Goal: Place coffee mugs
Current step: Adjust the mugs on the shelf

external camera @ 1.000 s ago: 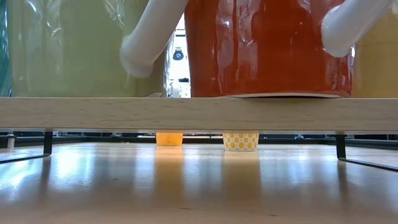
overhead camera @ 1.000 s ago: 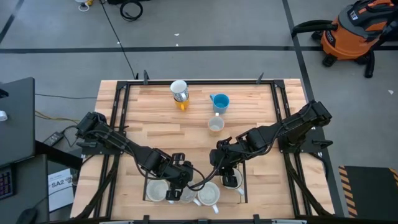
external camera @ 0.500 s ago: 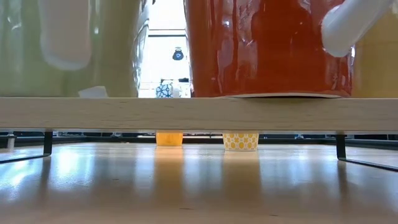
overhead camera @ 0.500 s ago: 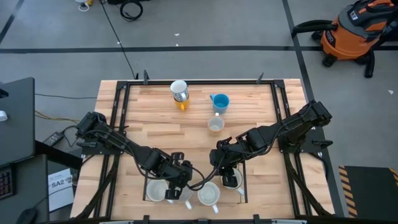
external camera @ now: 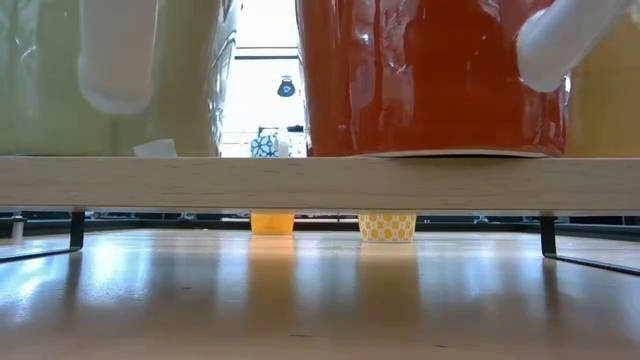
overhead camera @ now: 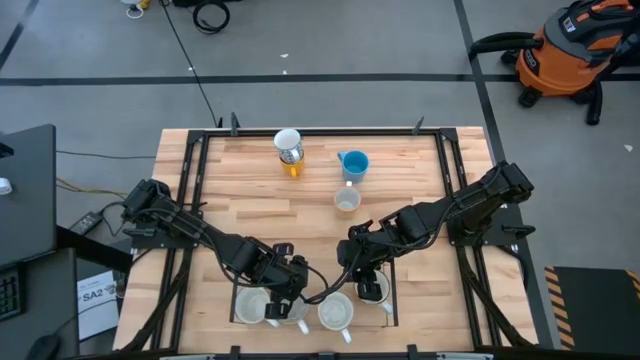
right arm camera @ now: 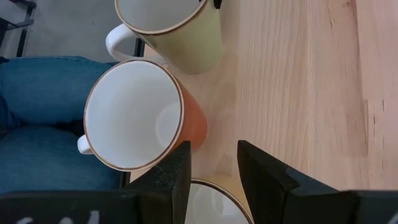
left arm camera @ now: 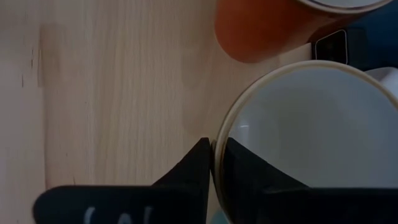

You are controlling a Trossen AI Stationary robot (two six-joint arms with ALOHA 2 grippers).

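Note:
Several coffee mugs stand in a row on a raised wooden board (external camera: 320, 182) at the table's near edge. My left gripper (overhead camera: 288, 292) is shut on a pale cream mug (left arm camera: 311, 137) there, next to a red-brown mug (right arm camera: 134, 115). My right gripper (overhead camera: 366, 272) hangs open just above the board with nothing between its fingers, over the rim of another mug (right arm camera: 214, 194). A blue mug (overhead camera: 354, 163), a small cream mug (overhead camera: 346, 200) and a white mug (overhead camera: 288, 145) stand toward the far edge. My left gripper pinches the cream mug's rim (left arm camera: 215, 149) with one finger (left arm camera: 198, 171) outside the wall and the other (left arm camera: 245, 171) inside the cup. The fingers come slanting down from above. The mug is upright, its base on the wooden board (external camera: 60, 182).
A black metal frame (overhead camera: 200, 160) runs around the tabletop. A person's jeans-clad legs (right arm camera: 37, 118) show just past the near edge. The middle of the table (overhead camera: 260, 215) is bare wood. In the low view, yellow cups (external camera: 387, 226) show far off under the board.
My left gripper has shut on the cream mug's rim. The mug has turned on the board: in the low view its handle has swung from a slant near the red-brown mug to upright, farther from it. My right arm has kept still.

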